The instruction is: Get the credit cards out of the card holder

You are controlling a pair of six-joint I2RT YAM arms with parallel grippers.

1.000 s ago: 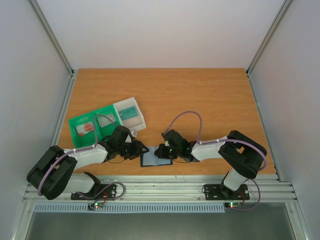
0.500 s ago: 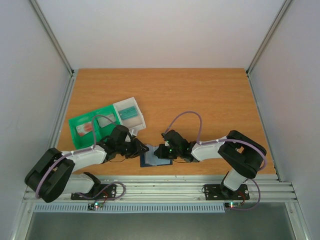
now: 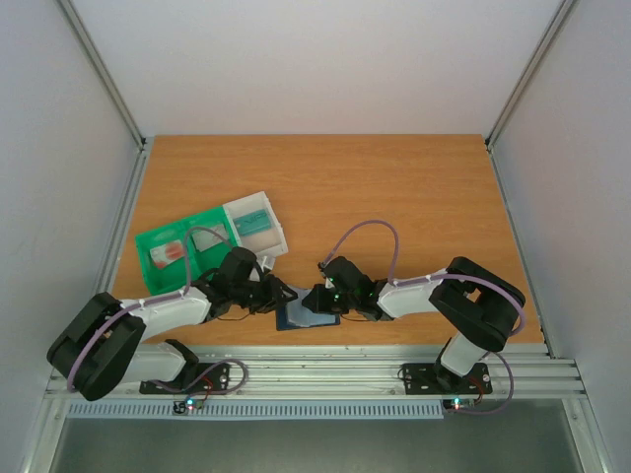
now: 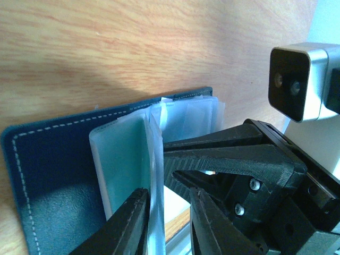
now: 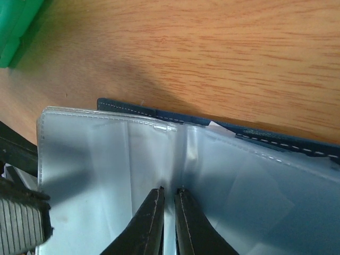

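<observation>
— Why both tools on it?
— My right tool is clenched on the fold of the card holder's clear sleeves, I judge to steady it. It lies open on the worktop, near the green bin, towards my bases. My left tool, jaws apart, straddles one sleeve holding a teal card.
— Anything hidden?
— How many cards remain: the sleeves blur them.

A green bin touches a white bin on the wooden table's left half.

White-and-black arms, looping lilac cables (green and red base lights), black fingers
</observation>
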